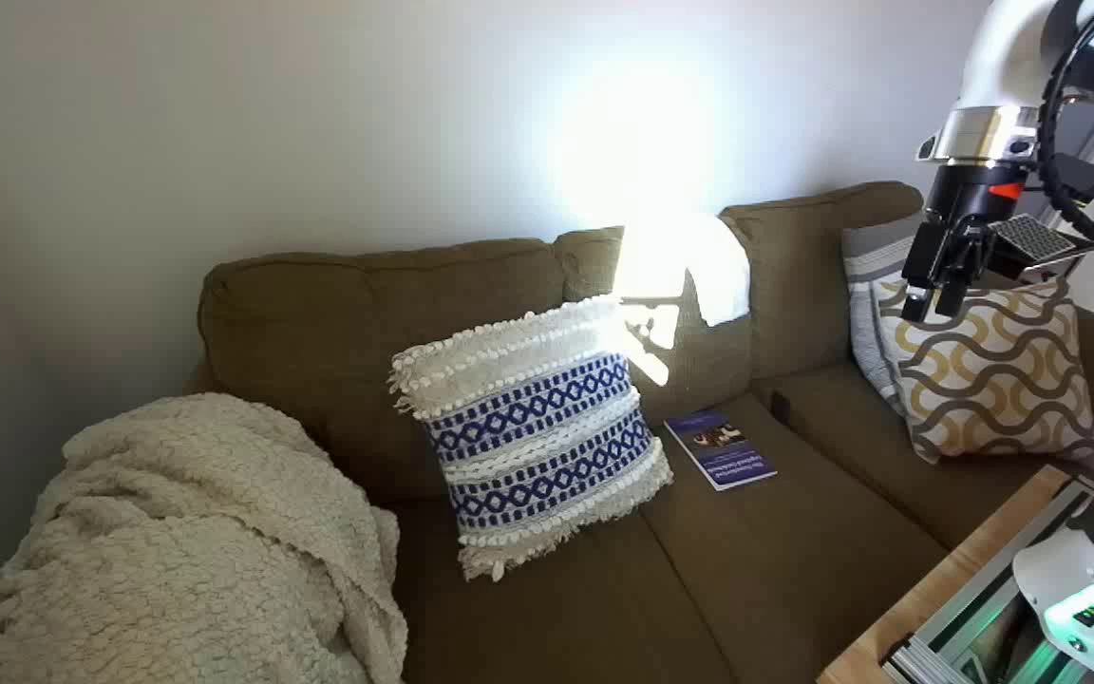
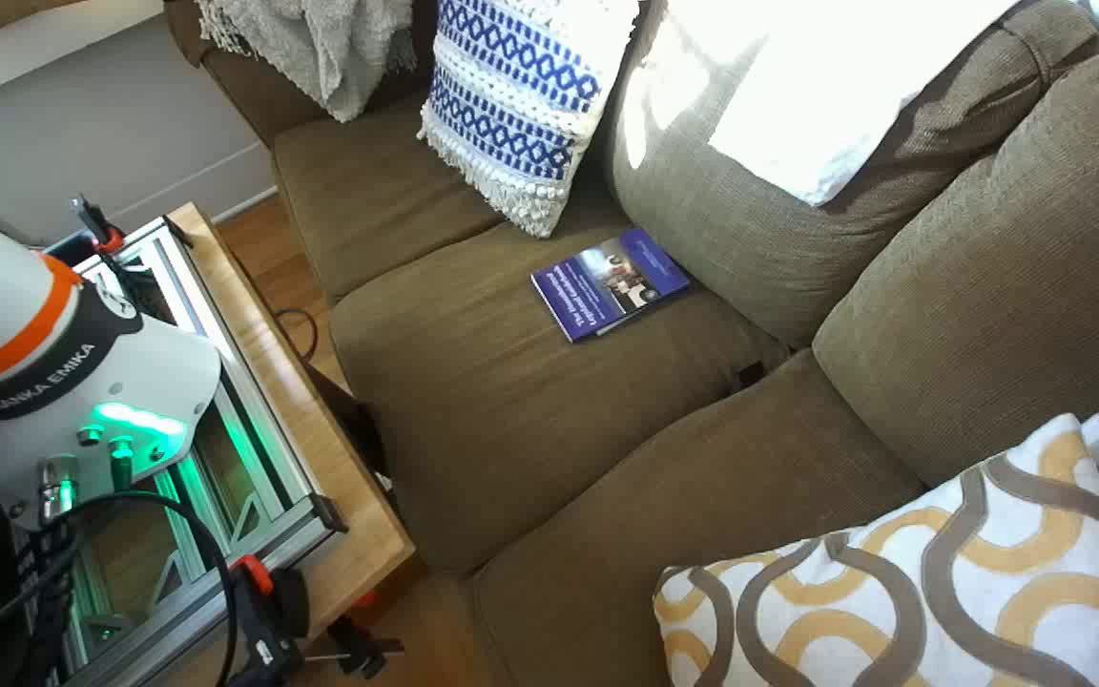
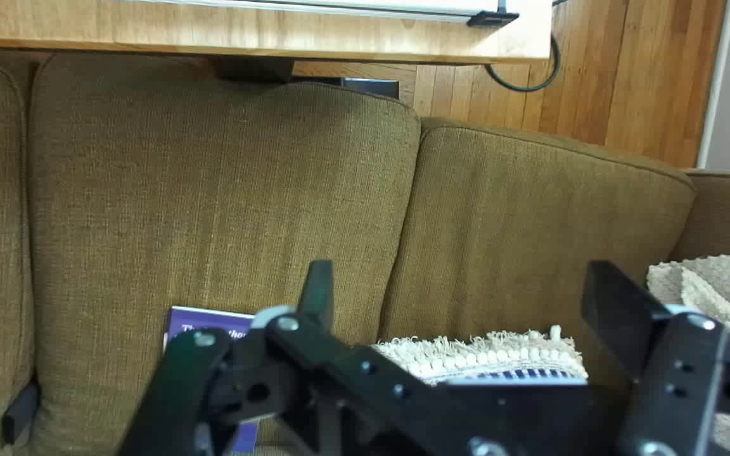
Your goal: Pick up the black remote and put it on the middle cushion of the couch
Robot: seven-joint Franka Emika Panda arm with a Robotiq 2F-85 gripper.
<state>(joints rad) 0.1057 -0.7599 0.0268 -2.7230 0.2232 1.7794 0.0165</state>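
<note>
The middle cushion [image 1: 794, 532] of the olive-brown couch [image 1: 357, 342] shows in both exterior views [image 2: 492, 401] and in the wrist view [image 3: 213, 190]. A small black object, perhaps the black remote [image 3: 21, 411], sits in the seam between the middle cushion and the cushion towards the tan-patterned pillow. It shows in both exterior views [image 1: 781, 408] [image 2: 748, 374]; part of it seems sunk in the gap. My gripper [image 1: 933, 306] is high above the couch, in front of the patterned pillow in that view. In the wrist view its fingers [image 3: 460, 266] are wide apart with nothing between them.
A purple book [image 2: 607, 286] lies on the middle cushion. A blue-and-white fringed pillow [image 1: 537, 446] leans on the couch back beside it. A tan lattice pillow [image 1: 993, 370] and a cream blanket [image 1: 215, 541] lie towards the ends. The robot's wooden table [image 2: 321, 477] borders the couch front.
</note>
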